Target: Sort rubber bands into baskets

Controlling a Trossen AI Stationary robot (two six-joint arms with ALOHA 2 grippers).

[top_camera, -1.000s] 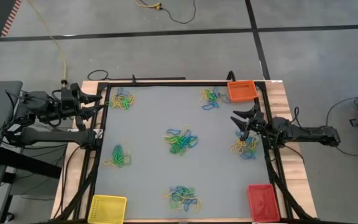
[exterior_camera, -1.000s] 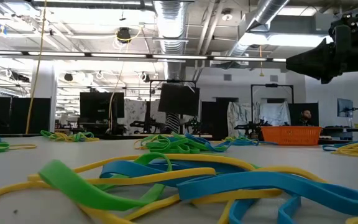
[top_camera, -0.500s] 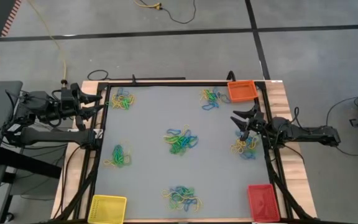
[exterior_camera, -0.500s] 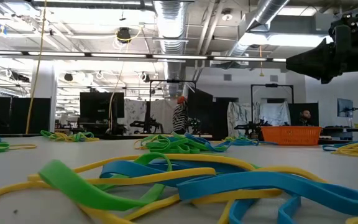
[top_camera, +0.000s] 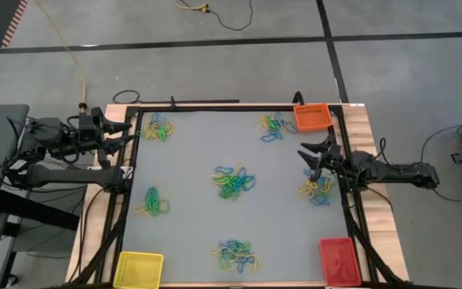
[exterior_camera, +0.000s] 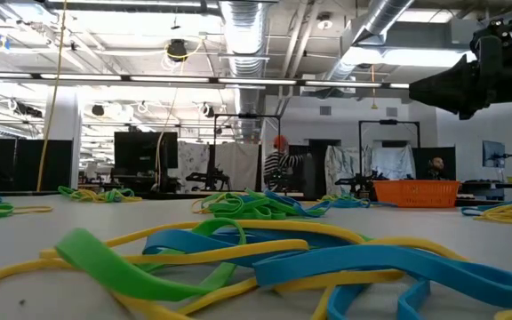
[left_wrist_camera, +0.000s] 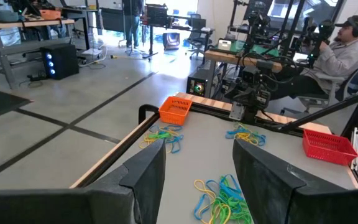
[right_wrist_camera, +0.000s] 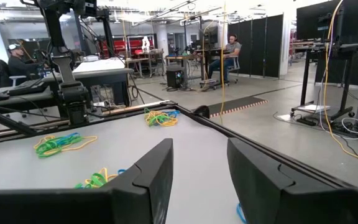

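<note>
Basically still pre-pick: all rubber bands (top_camera: pixel 233 183) lie in six loose heaps on the table (top_camera: pixel 191 160), none in the baskets. Orange basket (top_camera: pixel 312 117) sits at the far right corner, red basket (top_camera: pixel 337 260) near right corner, yellow basket (top_camera: pixel 138 269) near left corner. Right gripper (top_camera: pixel 305 155) hangs w/ fingers apart, holding nothing, at the right edge beside a heap (top_camera: pixel 315 189). Left gripper (top_camera: pixel 129 135) waits spread and empty at the left edge. Next, I'd judge: right drops onto one band, pinches it, carries it to a basket.

Two dark jointed arms, black cables; each tool (top_camera: pixel 125 128) (top_camera: pixel 309 156) two-fingered, black.
</note>
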